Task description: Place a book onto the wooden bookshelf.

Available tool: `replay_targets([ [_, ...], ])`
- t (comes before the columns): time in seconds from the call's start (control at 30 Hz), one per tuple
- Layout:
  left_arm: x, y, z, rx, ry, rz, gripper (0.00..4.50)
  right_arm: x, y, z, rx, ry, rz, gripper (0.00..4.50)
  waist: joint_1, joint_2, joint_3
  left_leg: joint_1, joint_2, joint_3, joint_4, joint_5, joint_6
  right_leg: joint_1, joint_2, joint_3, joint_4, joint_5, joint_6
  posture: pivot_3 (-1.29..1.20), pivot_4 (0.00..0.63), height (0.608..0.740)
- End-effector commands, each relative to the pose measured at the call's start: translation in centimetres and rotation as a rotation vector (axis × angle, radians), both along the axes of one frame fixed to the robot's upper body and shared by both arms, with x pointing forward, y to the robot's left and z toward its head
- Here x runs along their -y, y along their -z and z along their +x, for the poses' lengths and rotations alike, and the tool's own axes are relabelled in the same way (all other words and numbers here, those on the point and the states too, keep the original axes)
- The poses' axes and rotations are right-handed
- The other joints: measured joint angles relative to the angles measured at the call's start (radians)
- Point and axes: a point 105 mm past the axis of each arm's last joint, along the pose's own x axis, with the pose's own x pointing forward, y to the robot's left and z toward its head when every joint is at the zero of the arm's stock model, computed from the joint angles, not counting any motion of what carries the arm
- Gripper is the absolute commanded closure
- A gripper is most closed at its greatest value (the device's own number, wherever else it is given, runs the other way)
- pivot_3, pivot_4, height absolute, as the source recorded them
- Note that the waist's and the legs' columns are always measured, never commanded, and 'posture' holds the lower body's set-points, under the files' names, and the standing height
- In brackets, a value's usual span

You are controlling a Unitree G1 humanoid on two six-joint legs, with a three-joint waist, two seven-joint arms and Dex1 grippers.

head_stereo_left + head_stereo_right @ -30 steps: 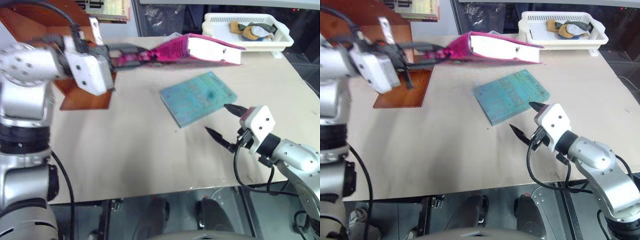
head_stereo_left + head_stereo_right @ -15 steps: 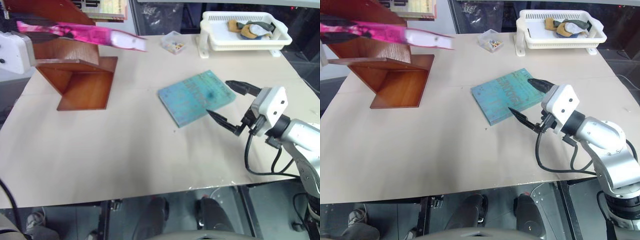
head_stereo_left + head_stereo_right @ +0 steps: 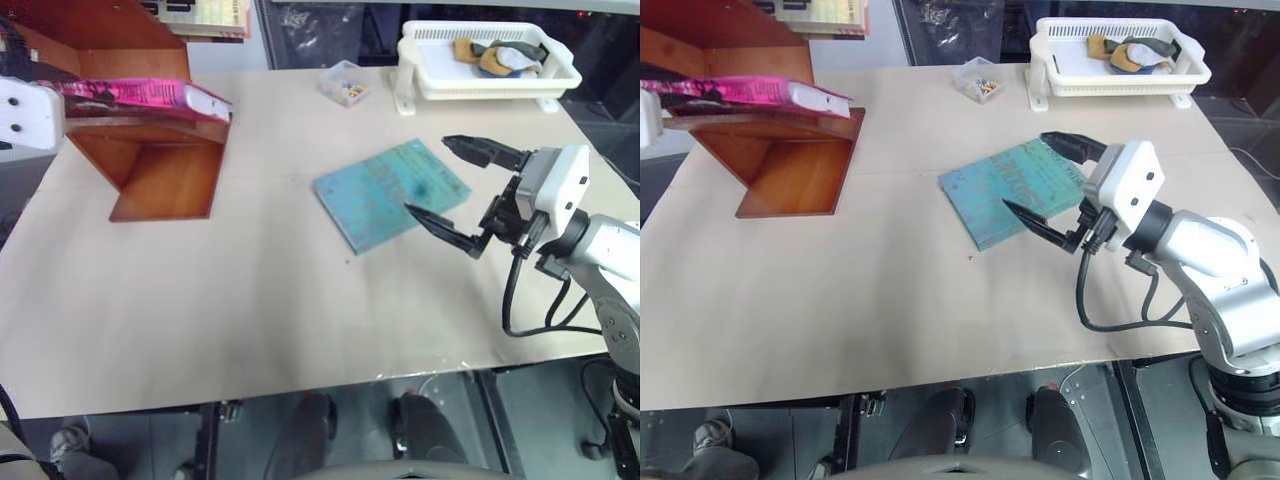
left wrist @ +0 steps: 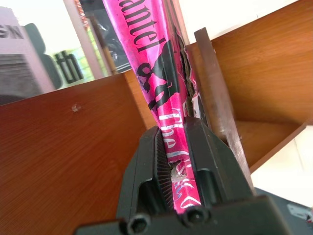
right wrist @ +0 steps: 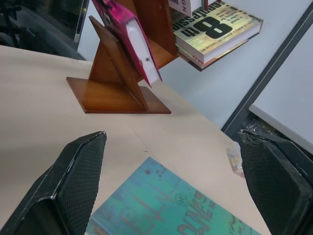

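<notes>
In the left eye view, the pink book (image 3: 140, 96) is lying across the flat board of the wooden bookshelf (image 3: 160, 165) near the desk's (image 3: 250, 300) far left corner. The right gripper (image 3: 447, 180) is hovering spread wide, empty, over the teal book (image 3: 385, 195).

In the left wrist view, the left gripper (image 4: 173, 161) is clamping the book's spine tightly.

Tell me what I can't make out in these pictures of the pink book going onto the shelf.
- Whether the book rests on the wooden bookshelf or only hangs over it: the head views don't show the contact.
- Left gripper: shut on the book in the left wrist view; cut off by the frame edge in the head views.
- Small clear box: contents too small to tell.
- White basket: items inside too small to identify.
- Teal book: lettering partly covered by the open right gripper.
</notes>
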Motion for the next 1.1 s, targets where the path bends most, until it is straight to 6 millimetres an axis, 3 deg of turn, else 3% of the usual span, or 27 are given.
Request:
replay_targets([
  [0.03, -1.6, 0.7, 0.0, -0.004, -0.074, -0.029, 4.34, -0.4, -0.9, -0.8, 0.048, -0.021, 0.001, 0.07, -0.008, 0.0, 0.0, 0.0, 0.0, 0.0, 0.0, 0.0, 0.0, 0.0, 0.0, 0.0, 0.0, 0.0, 0.0, 0.0, 0.15, 0.74],
  [0.23, -2.2, 2.2, 0.1, -0.04, -0.097, -0.1, 4.34, -0.6, -1.0, -1.0, 0.04, -0.03, 0.004, 0.07, -0.005, 0.0, 0.0, 0.004, 0.0, 0.002, 0.0, -0.001, 0.001, 0.0, 0.0, 0.002, 0.005, 0.0, 0.0, 0.0, 0.15, 0.74],
  [0.37, -2.4, 2.3, -0.6, -0.034, -0.102, -0.146, 2.51, -0.6, -0.9, -0.9, 0.033, -0.042, 0.001, 0.07, -0.009, 0.001, -0.001, 0.008, 0.001, 0.006, 0.0, -0.001, 0.001, 0.0, 0.0, 0.006, 0.011, 0.0, 0.0, 0.0, 0.15, 0.74],
  [0.53, -1.4, 0.5, -1.4, 0.105, -0.022, -0.162, 0.06, -0.5, -0.7, -0.7, 0.023, -0.051, -0.009, 0.07, -0.008, 0.001, -0.001, 0.008, 0.002, 0.007, 0.0, -0.001, 0.001, -0.001, 0.0, 0.006, 0.012, 0.0, 0.0, 0.0, 0.15, 0.74],
  [0.73, 0.3, -0.8, -3.7, 0.235, 0.139, -0.293, 0.06, -0.3, -0.4, -0.1, -0.001, -0.067, -0.018, 0.07, -0.002, 0.001, 0.0, 0.005, 0.001, 0.007, 0.001, -0.001, 0.001, -0.003, -0.004, 0.005, 0.01, 0.0, 0.0, 0.0, 0.15, 0.74],
  [0.87, 3.2, -0.7, -5.9, 0.223, 0.307, -0.547, 0.06, -0.2, 0.3, 0.3, -0.052, -0.076, -0.025, 0.07, -0.001, 0.001, 0.0, 0.005, 0.001, 0.007, 0.0, -0.001, 0.001, -0.003, -0.005, 0.004, 0.009, 0.0, 0.0, 0.0, 0.15, 0.74],
  [0.93, 5.8, -0.5, -6.8, 0.226, 0.415, -0.828, 0.06, -0.1, 0.9, 0.6, -0.097, -0.067, -0.024, 0.07, 0.002, 0.002, -0.001, 0.005, 0.001, 0.007, 0.0, -0.001, 0.001, -0.002, -0.006, 0.005, 0.009, 0.0, 0.0, 0.0, 0.15, 0.74],
  [1.03, 9.0, 2.7, -6.9, 0.12, 0.435, -1.125, 0.06, 0.1, 2.1, 1.1, -0.197, -0.052, -0.036, 0.07, 0.004, 0.001, -0.001, 0.005, 0.002, 0.006, 0.001, -0.001, 0.001, -0.001, -0.008, 0.004, 0.008, 0.0, 0.0, 0.0, 0.15, 0.74],
  [1.1, 10.8, 6.3, -7.1, 0.022, 0.395, -1.236, 0.02, 0.4, 2.9, 1.5, -0.232, -0.014, -0.039, 0.03, 0.004, 0.001, -0.001, 0.006, 0.002, 0.006, 0.001, -0.001, 0.001, 0.0, -0.008, 0.006, 0.009, 0.0, 0.0, 0.0, 0.15, 0.74],
])
